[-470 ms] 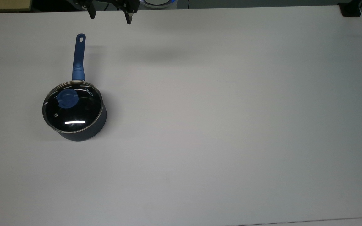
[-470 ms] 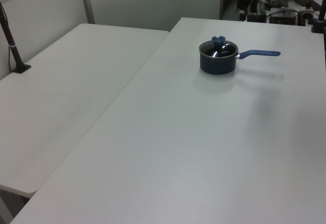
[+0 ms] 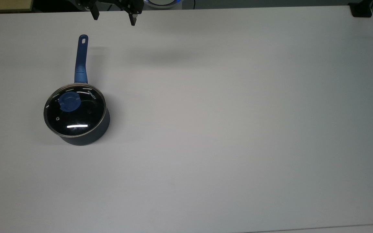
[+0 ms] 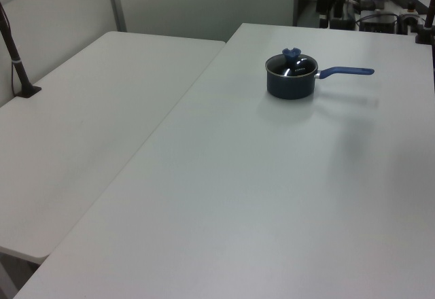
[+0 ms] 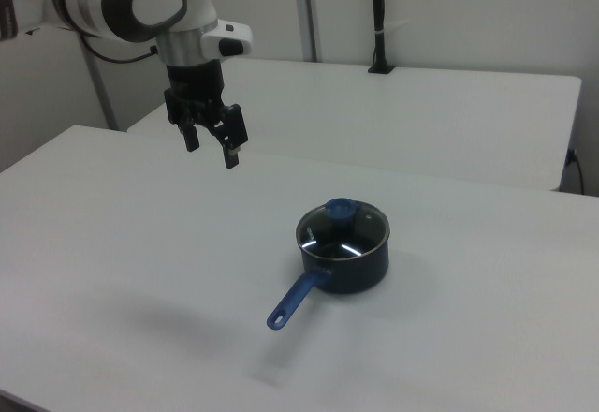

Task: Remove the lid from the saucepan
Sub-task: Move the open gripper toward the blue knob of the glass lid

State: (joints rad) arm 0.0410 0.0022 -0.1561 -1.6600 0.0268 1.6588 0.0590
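Two white tables point(image 4: 102, 122) side by side; grey partition wall point(image 4: 204, 3) behind.

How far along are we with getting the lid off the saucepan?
Nothing is done yet: the lid sits closed on the saucepan, blue knob untouched. In hand: the pincer hangs open and empty in the air, away from the pan. Left: move over the knob, descend, grip it, lift the lid clear and set it on the table.
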